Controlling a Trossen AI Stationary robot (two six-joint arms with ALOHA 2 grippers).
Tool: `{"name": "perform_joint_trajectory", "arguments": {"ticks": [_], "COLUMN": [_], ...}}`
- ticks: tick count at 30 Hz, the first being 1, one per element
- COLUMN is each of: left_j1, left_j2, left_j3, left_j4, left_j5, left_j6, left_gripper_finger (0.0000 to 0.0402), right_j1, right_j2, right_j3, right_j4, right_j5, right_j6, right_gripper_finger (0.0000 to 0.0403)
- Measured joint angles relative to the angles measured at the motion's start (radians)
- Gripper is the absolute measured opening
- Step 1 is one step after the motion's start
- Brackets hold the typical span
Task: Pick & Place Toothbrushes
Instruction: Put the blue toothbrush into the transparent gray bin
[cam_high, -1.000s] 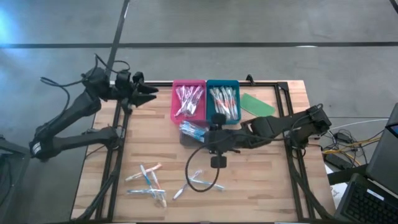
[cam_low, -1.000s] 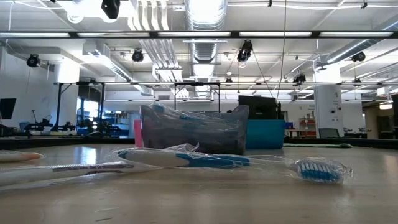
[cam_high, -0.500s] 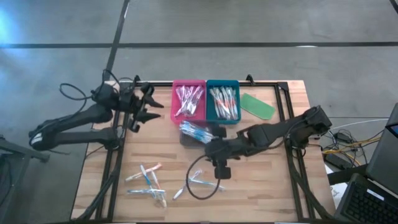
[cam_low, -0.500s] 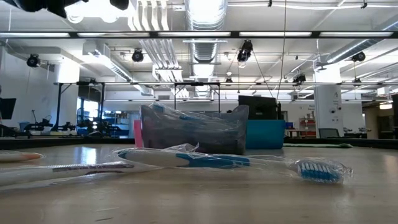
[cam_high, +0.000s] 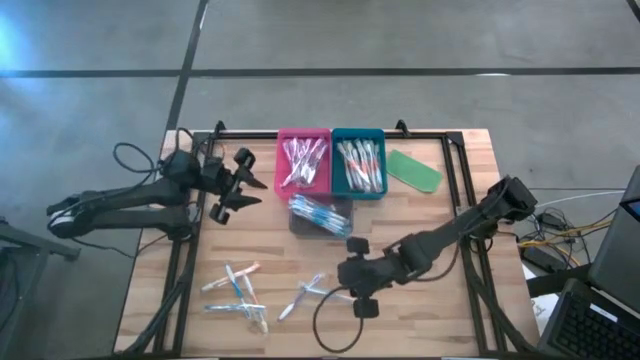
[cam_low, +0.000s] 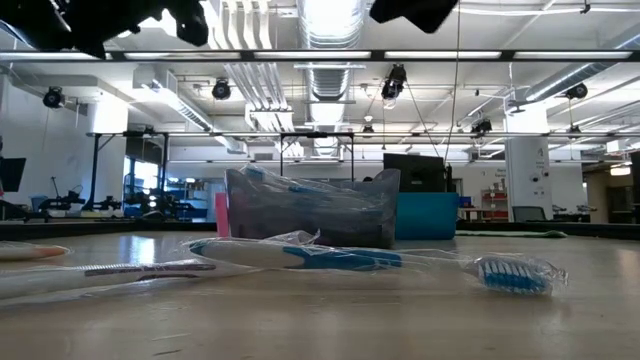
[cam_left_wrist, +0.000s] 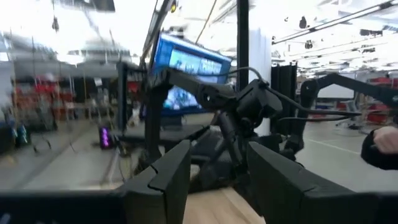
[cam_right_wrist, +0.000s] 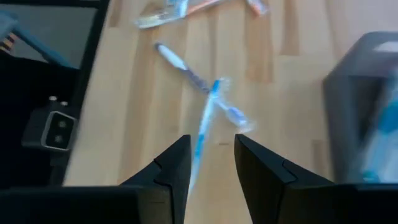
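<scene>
Several loose toothbrushes lie flat on the wooden table near its front: one cluster (cam_high: 236, 292) at the left and another (cam_high: 311, 292) toward the middle. My right gripper (cam_high: 338, 278) hovers open just right of the middle cluster. In its wrist view a blue toothbrush (cam_right_wrist: 203, 127) lies on the table in line with the gap between the fingers (cam_right_wrist: 211, 152), crossed over a second one. More toothbrushes fill the pink tray (cam_high: 303, 162), the blue tray (cam_high: 358, 165) and the grey tray (cam_high: 320, 215). My left gripper (cam_high: 252, 192) hangs open in the air left of the trays.
A flat green oblong piece (cam_high: 413, 170) lies right of the blue tray. A black frame (cam_high: 190, 250) runs along the table's left and right sides. A wrapped toothbrush (cam_low: 370, 260) lies close in front of the low camera. Bare wood lies at the near right.
My right gripper has come away from the grey tray, moving toward the table's near edge and down to the middle cluster of loose toothbrushes. My left gripper has sunk and moved from the far left corner toward the near edge. No toothbrush has moved.
</scene>
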Motion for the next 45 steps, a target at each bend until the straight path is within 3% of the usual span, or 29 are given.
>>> {"name": "perform_joint_trajectory", "arguments": {"ticks": [12,20,25,38,45], "left_j1": [-0.013,-0.018,-0.020,-0.035,-0.037], "left_j2": [0.090,0.151,0.162,0.170,0.170], "left_j3": [-0.035,-0.035,-0.032,-0.032,-0.032], "left_j4": [0.003,0.005,0.017,0.010,0.008], "left_j5": [-0.001,-0.001,-0.001,0.001,0.002], "left_j6": [-0.017,-0.001,-0.002,-0.003,-0.004], "left_gripper_finger": [0.0163,0.0163,0.0163,0.0163,0.0163], "right_j1": [0.025,0.027,0.026,0.027,0.027], "right_j2": [0.000,0.003,0.070,0.251,0.297], "right_j3": [-0.285,-0.400,-0.424,-0.337,-0.256], "right_j4": [0.356,0.505,0.606,0.571,0.400], "right_j5": [0.003,0.003,0.002,-0.007,0.013], "right_j6": [0.070,0.097,0.090,0.109,0.177], "right_gripper_finger": [0.0098,0.0125,0.0145,0.0179,0.0158]}}
